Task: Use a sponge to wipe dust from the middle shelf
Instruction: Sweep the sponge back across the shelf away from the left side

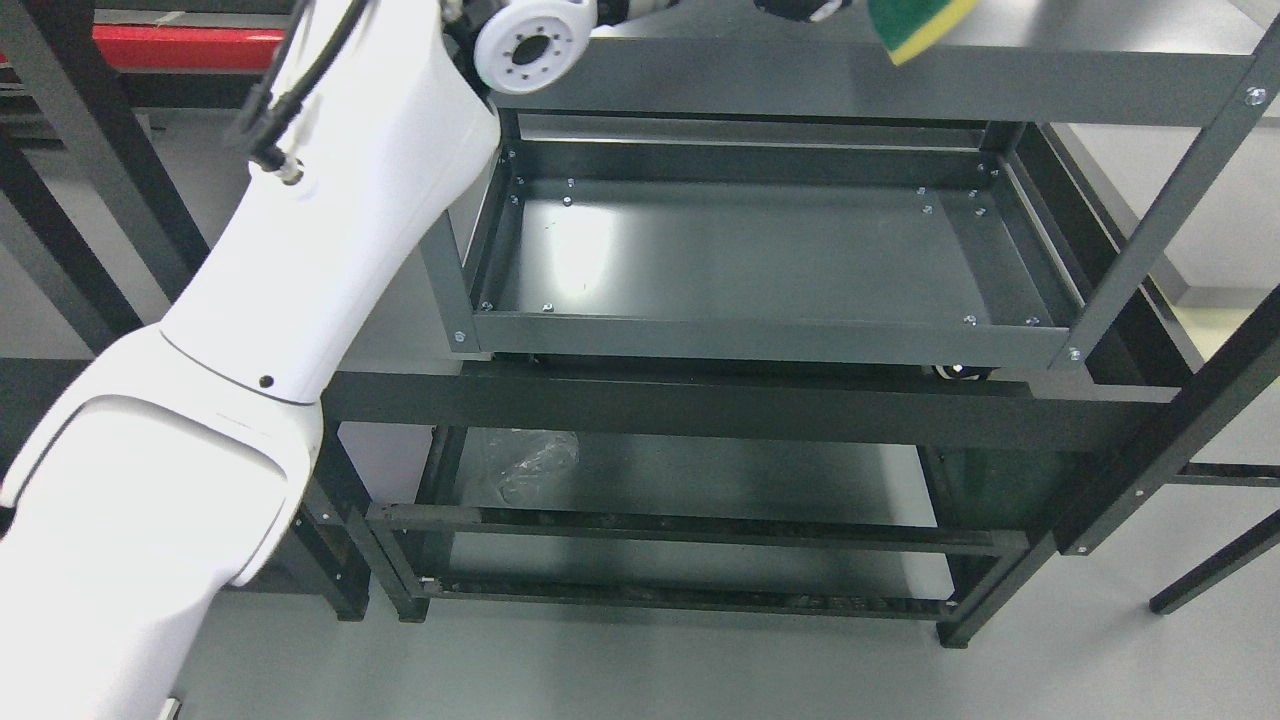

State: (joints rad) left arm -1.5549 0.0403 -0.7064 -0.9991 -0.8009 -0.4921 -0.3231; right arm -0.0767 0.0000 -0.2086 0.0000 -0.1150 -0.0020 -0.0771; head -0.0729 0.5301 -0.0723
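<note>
My left arm (300,300) rises from the lower left to the top edge. Its hand (800,8) is mostly cut off there. A green and yellow sponge (915,28) hangs tilted just right of the hand, in front of the top shelf's front rail (1000,85), so the hand holds it in the air. The middle shelf (750,260) is a dark grey metal tray with raised rims, well below the sponge, with nothing on it. The right arm is out of view.
The rack's slanted posts (1160,220) stand at the right. A black crossbeam (720,405) runs below the middle shelf. A crumpled clear plastic bag (525,465) lies on the bottom shelf. A red bar (180,45) lies at the upper left, and grey floor lies around the rack.
</note>
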